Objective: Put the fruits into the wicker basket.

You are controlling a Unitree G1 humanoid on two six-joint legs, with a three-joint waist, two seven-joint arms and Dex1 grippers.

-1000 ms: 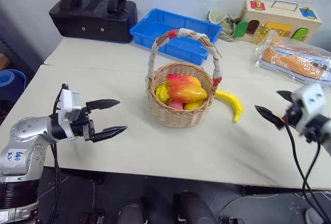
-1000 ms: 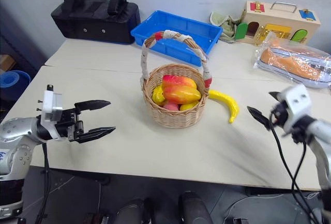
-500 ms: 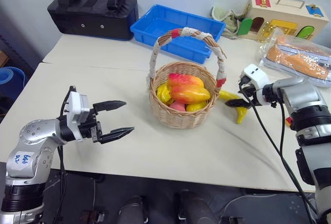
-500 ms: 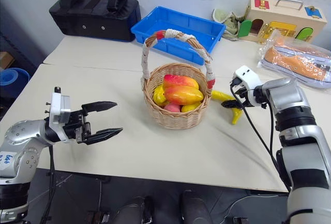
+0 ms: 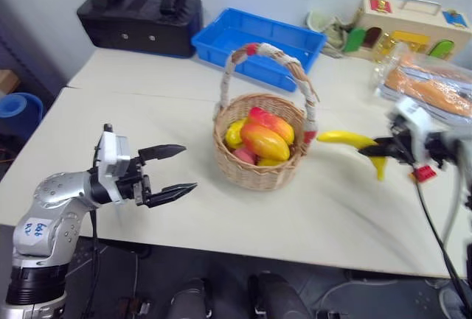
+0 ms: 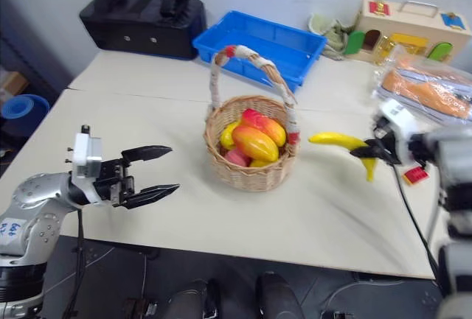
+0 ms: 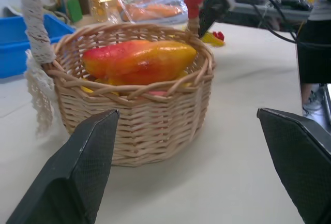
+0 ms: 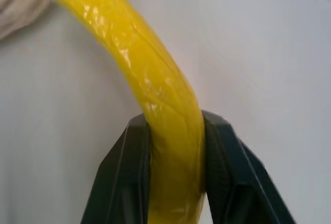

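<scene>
Right wrist view: right gripper (image 8: 175,146) clamped on banana (image 8: 155,100), right of wicker basket (image 5: 262,164) holding mangoes (image 5: 265,136). Left gripper (image 5: 177,168) spread wide, empty, left of basket.

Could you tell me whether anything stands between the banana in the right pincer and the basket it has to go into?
Only the basket's own handle, arching over the opening. The right pincer holds the banana just right of the basket, with nothing between them.

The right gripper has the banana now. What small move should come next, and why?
Probably carry the banana toward the wicker basket, above its rim. The right gripper is shut on the banana, which hangs beside the basket, not over it. The mangoes already lie inside. The open left gripper can wait.
</scene>
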